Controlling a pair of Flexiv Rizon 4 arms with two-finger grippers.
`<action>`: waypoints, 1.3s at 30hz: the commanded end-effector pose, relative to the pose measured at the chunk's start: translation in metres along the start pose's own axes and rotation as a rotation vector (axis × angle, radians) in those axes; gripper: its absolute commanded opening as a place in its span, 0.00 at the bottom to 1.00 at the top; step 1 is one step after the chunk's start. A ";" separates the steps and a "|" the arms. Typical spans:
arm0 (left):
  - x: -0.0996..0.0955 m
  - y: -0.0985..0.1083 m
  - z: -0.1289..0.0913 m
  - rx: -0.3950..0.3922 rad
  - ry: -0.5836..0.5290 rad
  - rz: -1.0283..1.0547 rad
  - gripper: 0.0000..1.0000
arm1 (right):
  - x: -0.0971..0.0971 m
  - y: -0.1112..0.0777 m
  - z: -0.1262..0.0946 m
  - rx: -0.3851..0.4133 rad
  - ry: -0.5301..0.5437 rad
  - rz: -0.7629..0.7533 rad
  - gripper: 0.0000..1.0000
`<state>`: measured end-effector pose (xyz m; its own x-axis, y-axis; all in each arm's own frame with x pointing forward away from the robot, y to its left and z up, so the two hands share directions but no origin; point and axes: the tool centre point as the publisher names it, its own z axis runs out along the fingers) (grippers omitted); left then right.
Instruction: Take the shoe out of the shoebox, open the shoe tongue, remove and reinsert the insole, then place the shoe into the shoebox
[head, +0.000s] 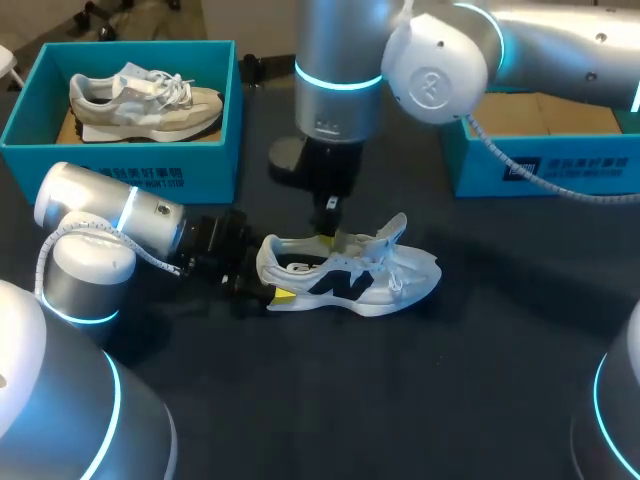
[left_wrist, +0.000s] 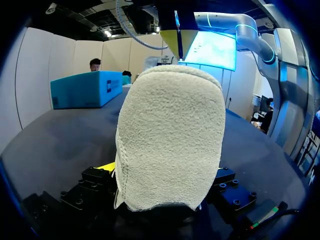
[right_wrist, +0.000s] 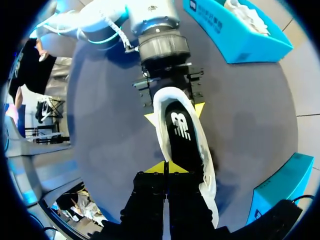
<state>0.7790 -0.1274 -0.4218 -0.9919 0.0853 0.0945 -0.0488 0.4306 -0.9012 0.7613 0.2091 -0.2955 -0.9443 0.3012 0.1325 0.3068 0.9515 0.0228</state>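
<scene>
Teal cardboard shoebox at left. On the dark table, the left gripper pinches the white shoe by its fuzzy rounded heel (black insole showing). The right gripper, fingers pressed together, is above its opening.

Lit softly from overhead: dim across the dark table, brighter on the white shoe and on the teal shoebox. Only a faint, soft-edged shadow beneath the shoe and beside the left arm. Broad pale sheen over the rounded shell of the right arm, with a thin cyan glow from the ring lights on both. In the left wrist view, evenly lit over the shoe's heel, shaded at its base. In both wrist views, strongly bowed and dimmer toward the edges.
</scene>
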 end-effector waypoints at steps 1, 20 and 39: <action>-0.001 0.004 0.003 -0.002 -0.002 -0.001 0.00 | 0.000 0.007 0.004 0.010 0.000 0.001 0.00; -0.001 0.004 0.003 -0.002 -0.002 -0.001 0.00 | -0.002 0.011 0.005 0.074 -0.004 -0.036 0.00; -0.001 0.004 0.003 -0.002 -0.002 -0.001 0.00 | -0.016 0.027 0.028 0.202 -0.092 -0.109 0.00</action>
<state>0.7789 -0.1275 -0.4217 -0.9919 0.0854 0.0945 -0.0488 0.4305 -0.9013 0.7794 0.2285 -0.3249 -0.9804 0.1911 0.0489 0.1826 0.9729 -0.1420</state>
